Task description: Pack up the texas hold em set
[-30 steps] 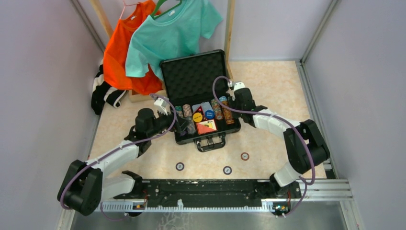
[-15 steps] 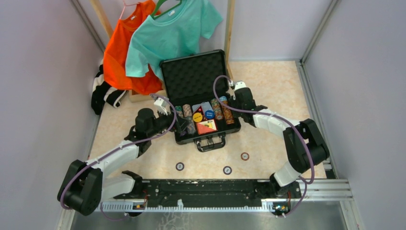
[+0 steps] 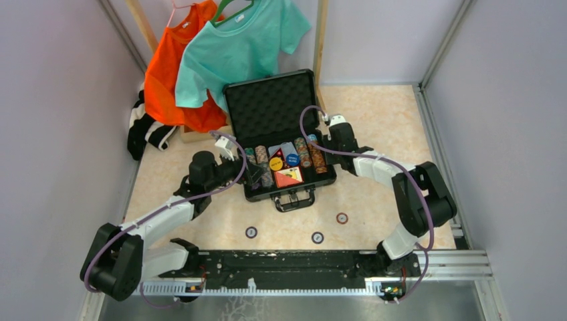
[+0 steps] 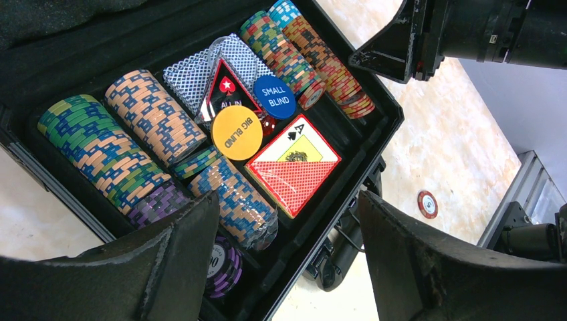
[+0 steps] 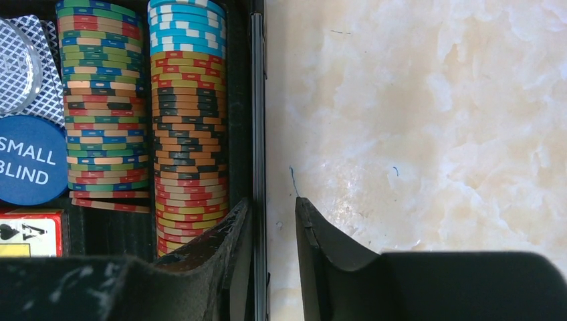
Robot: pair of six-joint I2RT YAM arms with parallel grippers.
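Most of the set sits in the open briefcase (image 3: 267, 196) mid-worktop (image 3: 388, 134), with three chips (image 3: 317, 237) loose at its 6 o'clock and the lid (image 3: 271, 107) yet to close, the left end effector (image 4: 286, 200) gaping and the right end effector (image 5: 273, 204) slightly apart astride its 3 o'clock wall.

Lilac walls (image 3: 53, 100); marbled beige tabletop (image 3: 381, 114); orange shirt (image 3: 167, 80), teal shirt (image 3: 241, 47) hanging.

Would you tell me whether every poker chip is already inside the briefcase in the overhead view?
No, three loose poker chips lie on the tabletop in front of the open briefcase.
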